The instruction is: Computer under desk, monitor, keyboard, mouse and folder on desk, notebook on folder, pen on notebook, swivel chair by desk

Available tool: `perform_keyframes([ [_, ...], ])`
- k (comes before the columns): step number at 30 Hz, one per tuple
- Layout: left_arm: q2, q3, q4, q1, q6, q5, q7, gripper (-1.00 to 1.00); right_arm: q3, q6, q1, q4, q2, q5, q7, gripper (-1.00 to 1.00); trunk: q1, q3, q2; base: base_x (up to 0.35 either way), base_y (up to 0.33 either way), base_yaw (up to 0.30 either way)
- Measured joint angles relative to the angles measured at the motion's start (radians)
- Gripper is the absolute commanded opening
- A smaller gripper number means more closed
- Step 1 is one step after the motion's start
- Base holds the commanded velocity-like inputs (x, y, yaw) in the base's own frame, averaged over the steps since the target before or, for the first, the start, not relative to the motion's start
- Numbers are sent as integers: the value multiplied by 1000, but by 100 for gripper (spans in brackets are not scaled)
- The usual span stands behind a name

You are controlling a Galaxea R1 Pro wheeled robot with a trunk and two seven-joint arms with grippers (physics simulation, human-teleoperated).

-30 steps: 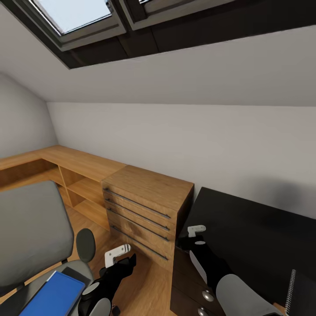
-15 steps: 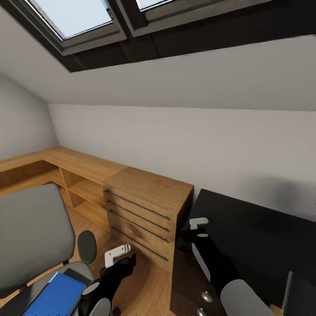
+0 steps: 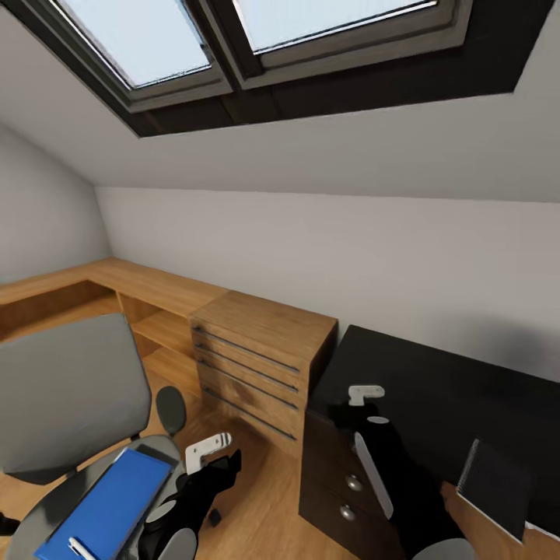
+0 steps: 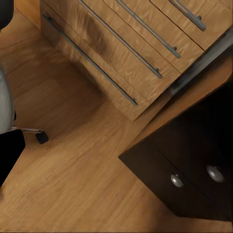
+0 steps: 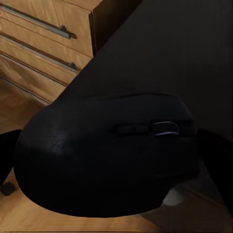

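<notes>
Mouse [image 5: 107,155], dark and oval, is sitting pinched between the right gripper's [image 5: 109,160] fingers, held over the near end of the black tabletop [image 3: 435,397] beside the wooden drawer chest [image 3: 260,354]. Left of the chest, the blue folder [image 3: 105,505] is lying on the swivel chair [image 3: 70,404], a white pen [image 3: 80,547] on it. The left gripper [image 3: 208,451] is hanging near the chair; its fingers' spread cannot be told.

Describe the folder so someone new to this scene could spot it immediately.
Start at the swivel chair, low at the left of the head view, beside the wooden drawer chest. The folder lies flat on its seat, with a thin white pen on its near end. It is the one bright blue item among grey, black and wood.
</notes>
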Motion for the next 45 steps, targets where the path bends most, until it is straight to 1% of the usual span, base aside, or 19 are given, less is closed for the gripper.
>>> perform_keyframes([
  [1,0,0,0,0,0,0,0,100,-16,2,0,-11,2,0,0,-100,-4,3,7,-339,0,0],
  [3,1,1,0,0,0,0,0,100,-19,3,0,-14,2,0,-1,-100,-12,9,21,-314,0,0],
  [6,1,2,0,0,0,2,0,100,-28,1,0,-15,0,0,-1,-100,-12,10,21,-58,0,-75],
  [11,1,1,0,0,1,2,0,100,-29,0,1,-15,-1,-1,-1,-100,-12,14,21,-3,0,-196],
  [16,1,0,1,0,2,2,-1,100,-67,-3,1,-15,0,0,-1,-100,-12,18,21,0,0,-241],
  [21,1,0,2,0,2,2,-1,100,-82,-4,1,-15,0,0,-1,-100,-12,23,21,-59,0,-254],
  [24,1,0,2,0,2,2,-1,100,-103,-4,1,-15,1,0,-1,-100,-12,25,21,-237,19,-262],
  [26,1,0,2,0,2,2,-1,100,-125,-4,0,-15,1,0,-3,-100,-12,26,21,-296,56,-267],
  [30,1,0,2,0,2,2,-1,100,-145,-4,0,-15,1,0,-3,-100,-12,28,21,-307,58,-277],
  [35,2,0,2,0,2,2,-1,100,-152,-4,0,-15,2,-1,-4,-100,-12,29,21,-163,11,-130],
  [45,2,2,1,0,2,2,-1,100,-153,-3,0,-15,4,-1,-4,-100,-12,29,21,-19,1,-13],
])
